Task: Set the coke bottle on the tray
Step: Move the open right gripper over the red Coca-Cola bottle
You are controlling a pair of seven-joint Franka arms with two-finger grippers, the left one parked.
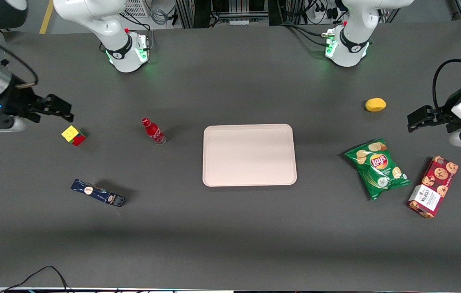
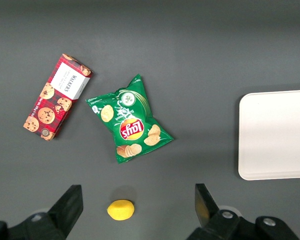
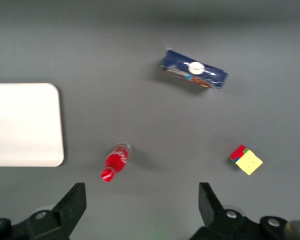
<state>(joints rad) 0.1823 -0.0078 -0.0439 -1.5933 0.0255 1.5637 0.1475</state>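
The coke bottle (image 1: 153, 131) is small, slim and red with a red cap and stands upright on the dark table, beside the tray (image 1: 249, 155) toward the working arm's end. The tray is large, flat, pale pinkish-beige and empty. My right gripper (image 1: 61, 110) hangs open and empty above the table at the working arm's end, near the cube and well apart from the bottle. In the right wrist view the bottle (image 3: 115, 161) stands between the tray's corner (image 3: 35, 125) and the cube, with the gripper (image 3: 142, 200) open and its fingers wide apart.
A colourful puzzle cube (image 1: 73, 135) lies close to the gripper. A dark blue box (image 1: 98, 193) lies nearer the front camera. Toward the parked arm's end lie a lemon (image 1: 375, 104), a green chips bag (image 1: 377, 167) and a red cookie box (image 1: 433, 186).
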